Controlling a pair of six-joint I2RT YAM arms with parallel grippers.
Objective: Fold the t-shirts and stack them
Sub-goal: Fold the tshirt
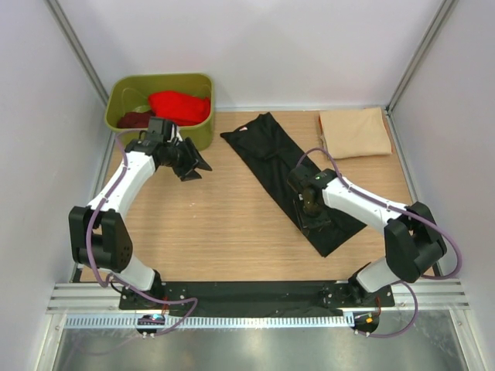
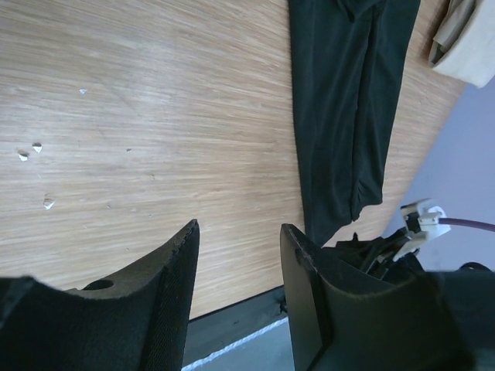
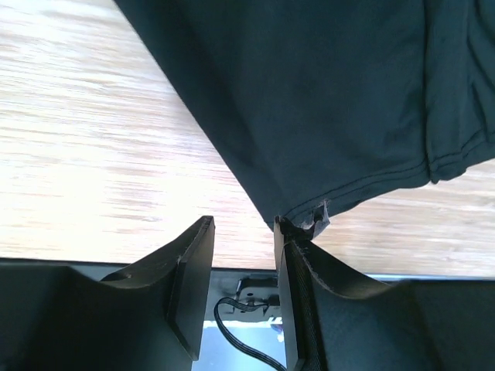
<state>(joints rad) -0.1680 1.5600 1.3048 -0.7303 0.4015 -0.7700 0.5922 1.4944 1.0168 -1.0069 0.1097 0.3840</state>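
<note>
Top view - black t-shirt (image 1: 267, 147) lies as a long narrow strip on the table (image 1: 224, 224), running diagonally from far middle to near right. Beige t-shirt (image 1: 354, 133) sits folded at the far right corner, apart from the black one. Red t-shirt (image 1: 179, 107) and maroon t-shirt (image 1: 135, 120) are bunched in the olive tub (image 1: 158, 79) at far left, red on the right side, maroon on the left. My left gripper (image 1: 193, 164) hangs just near of the tub, over bare wood. My right gripper (image 1: 309, 212) is just above the near end of the black strip.

Left wrist view - left gripper (image 2: 238, 230) has its jaws part-way apart, nothing between them, only wood grain below. The black t-shirt (image 2: 340, 116) is off to the side, with a beige corner (image 2: 464, 46) past it.

Right wrist view - right gripper (image 3: 244, 226) has its jaws part-way apart, with bare table showing in the gap. The black t-shirt's (image 3: 309, 93) hem corner lies below the tip of one finger (image 3: 298, 255). No cloth is pinched between the jaws that I can see.
</note>
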